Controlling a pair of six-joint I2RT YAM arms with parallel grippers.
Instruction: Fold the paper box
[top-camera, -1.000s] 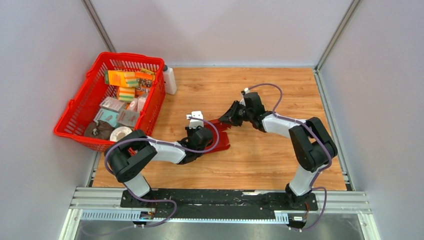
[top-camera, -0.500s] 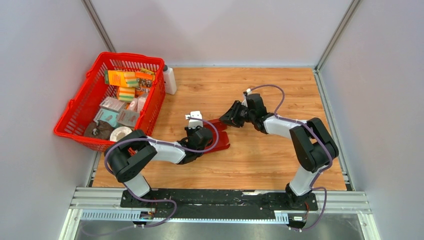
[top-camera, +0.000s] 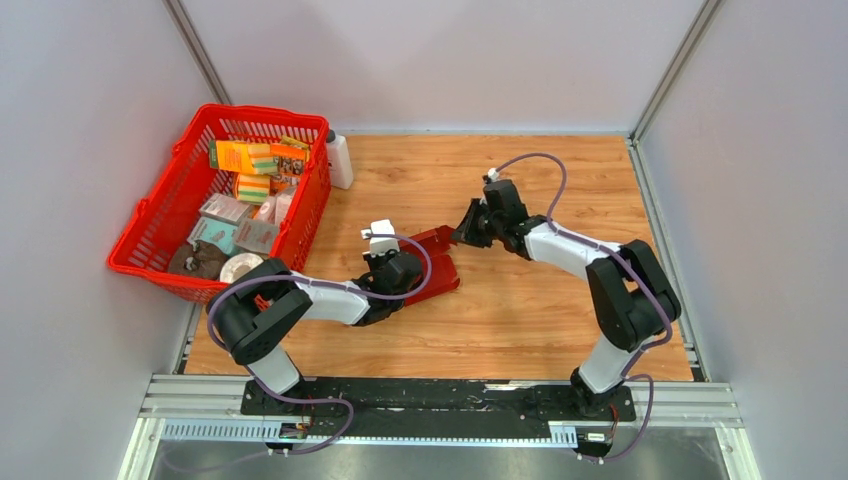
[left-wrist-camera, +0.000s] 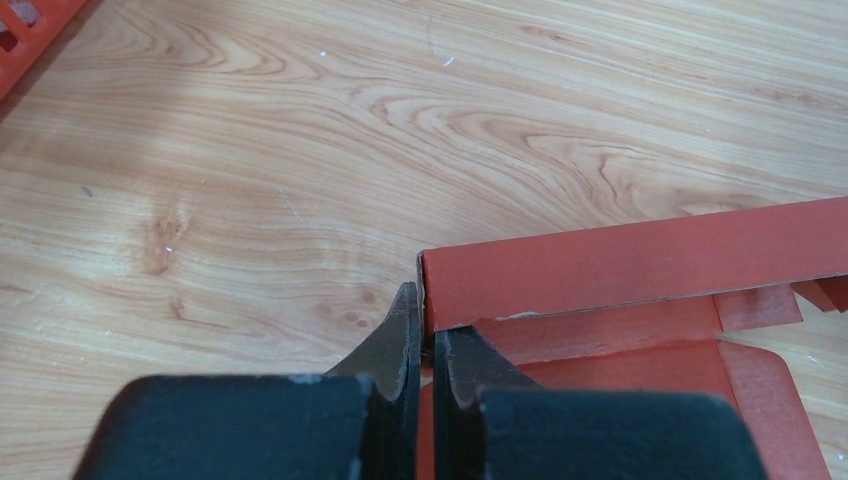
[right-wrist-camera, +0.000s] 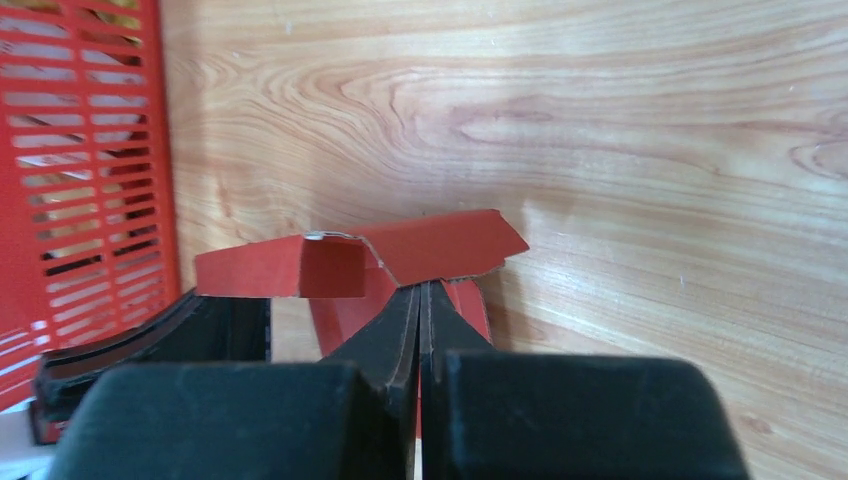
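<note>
Only the left gripper (left-wrist-camera: 425, 345) is clamped shut on the paper box (top-camera: 440, 275), part-folded on the worktop (top-camera: 520, 310) just right of the red basket (top-camera: 160, 185); its thin cardboard could be torn if pulled unevenly.

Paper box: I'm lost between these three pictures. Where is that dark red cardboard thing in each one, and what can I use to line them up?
Top external: the paper box lies near the picture's middle, to the right of the red basket.
Left wrist: the paper box fills the lower right; the red basket shows only as a corner at top left.
Right wrist: the paper box sits at the centre; the red basket runs down the left edge.
Shared landmark: the red basket.
</note>
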